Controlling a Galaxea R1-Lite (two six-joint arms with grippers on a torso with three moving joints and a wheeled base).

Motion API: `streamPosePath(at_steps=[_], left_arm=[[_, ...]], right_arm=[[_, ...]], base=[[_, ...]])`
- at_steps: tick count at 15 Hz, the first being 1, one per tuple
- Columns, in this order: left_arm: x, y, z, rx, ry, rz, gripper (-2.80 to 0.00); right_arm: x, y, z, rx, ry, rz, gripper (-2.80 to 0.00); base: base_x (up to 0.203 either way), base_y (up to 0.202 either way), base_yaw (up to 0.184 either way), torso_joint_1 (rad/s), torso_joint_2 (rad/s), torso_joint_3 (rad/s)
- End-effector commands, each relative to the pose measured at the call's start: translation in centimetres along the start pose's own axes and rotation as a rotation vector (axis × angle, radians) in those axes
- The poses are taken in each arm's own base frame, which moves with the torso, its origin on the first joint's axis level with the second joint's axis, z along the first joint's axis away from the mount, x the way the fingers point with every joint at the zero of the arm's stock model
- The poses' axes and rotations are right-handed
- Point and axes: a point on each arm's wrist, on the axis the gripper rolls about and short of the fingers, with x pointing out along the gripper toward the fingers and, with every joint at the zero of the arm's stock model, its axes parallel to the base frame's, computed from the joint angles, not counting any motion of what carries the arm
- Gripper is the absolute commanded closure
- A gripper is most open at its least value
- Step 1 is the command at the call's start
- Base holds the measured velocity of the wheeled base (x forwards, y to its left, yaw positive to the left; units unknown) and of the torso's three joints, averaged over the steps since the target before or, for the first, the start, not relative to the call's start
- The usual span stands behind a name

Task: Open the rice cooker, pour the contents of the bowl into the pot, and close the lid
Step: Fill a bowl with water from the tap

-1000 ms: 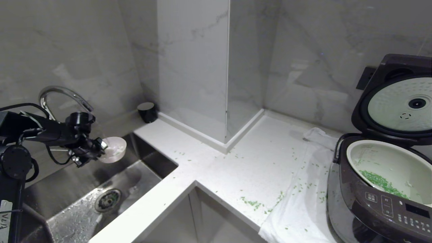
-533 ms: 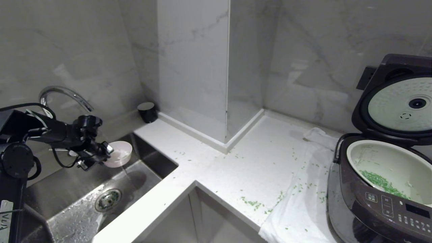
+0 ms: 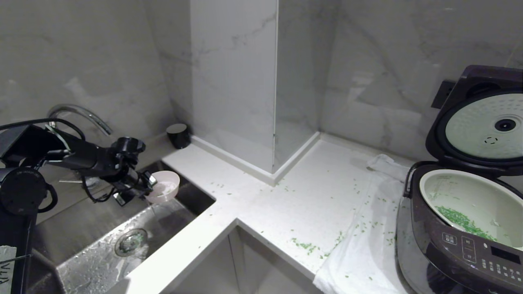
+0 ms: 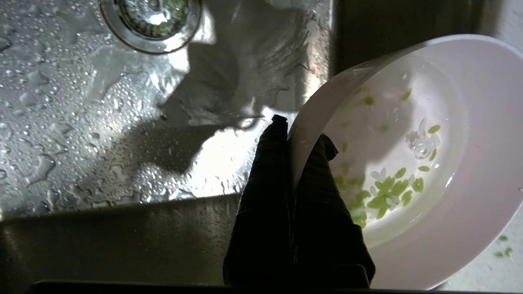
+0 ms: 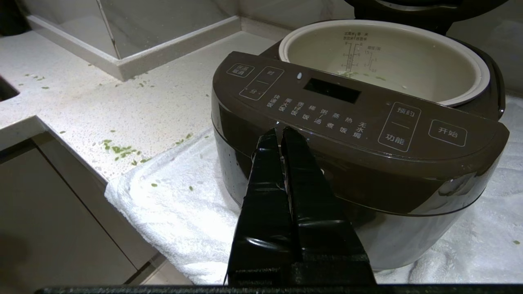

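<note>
We see a wet, shiny steel sink (image 3: pixel 98 245), a glossy dark plastic rice cooker (image 3: pixel 457 253) on a soft white cloth (image 3: pixel 359 261), and smooth speckled stone counter (image 3: pixel 261 204).

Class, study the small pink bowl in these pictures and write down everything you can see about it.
The small round pale pink bowl, white and glossy inside and plastic-looking, is tilted over the wet stainless steel sink, near its corner by the white counter. A little water, green chopped bits and a few white grains lie in it. The left gripper holds it, jaws shut on the rim, one finger inside, one outside. Nothing else touches it.
</note>
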Motion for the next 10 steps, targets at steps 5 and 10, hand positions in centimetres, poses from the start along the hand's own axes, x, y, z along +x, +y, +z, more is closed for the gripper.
streamPosePath(at_steps=[5,10], left_arm=[[0.1,0.9,1.7,-0.037,-0.033,0.006,0.00],[1.2,3.0,4.6,-0.079,-0.086,0.023,0.00]], right_arm=[[0.0,0.0,0.0,0.000,0.002,0.001,0.00],[0.0,0.0,0.0,0.000,0.002,0.001,0.00]], base=[[0.000,0.000,0.000,0.000,0.00,0.000],[0.000,0.000,0.000,0.000,0.00,0.000]])
